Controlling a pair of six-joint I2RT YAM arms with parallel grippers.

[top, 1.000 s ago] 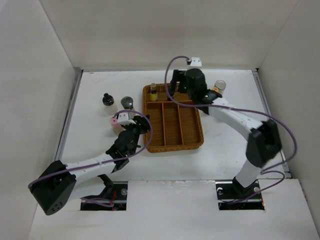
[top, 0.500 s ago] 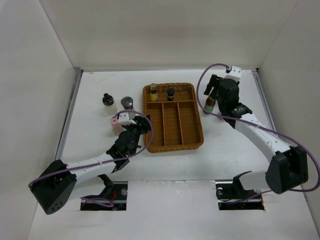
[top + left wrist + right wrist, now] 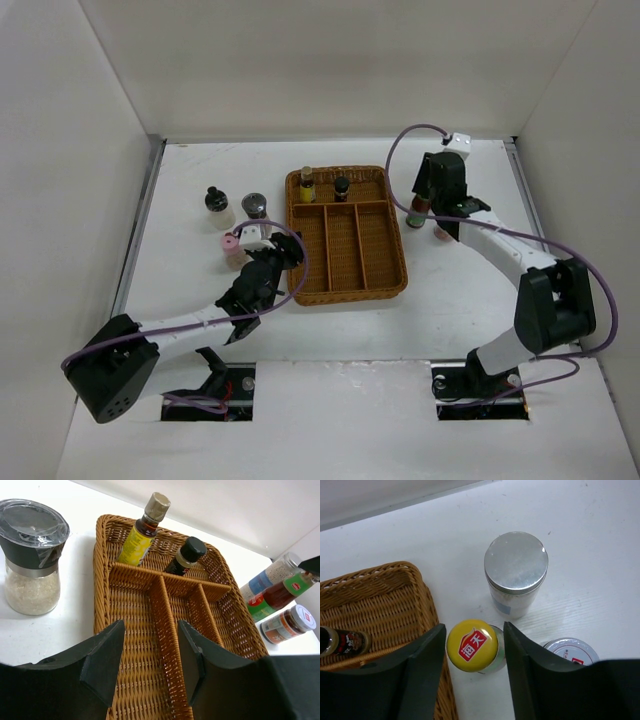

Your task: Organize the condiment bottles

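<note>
Swung off the wicker tray (image 3: pixel 375 595), the right gripper (image 3: pixel 474 630) straddles the yellow-capped bottle (image 3: pixel 472 646), jaws narrowing; whether they grip yet is unclear; pickup likely next.

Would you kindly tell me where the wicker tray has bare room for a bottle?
In the tray, the three long front compartments are bare between their dividers. The back compartment holds a yellow-labelled bottle and a dark bottle, with its right end free. Right of the tray, three bottles crowd together.

Bright, even light washes the white tabletop (image 3: pixel 450 310). Shadows beside the wicker tray (image 3: pixel 350 296) are faint. Wrist views are sharp.
</note>
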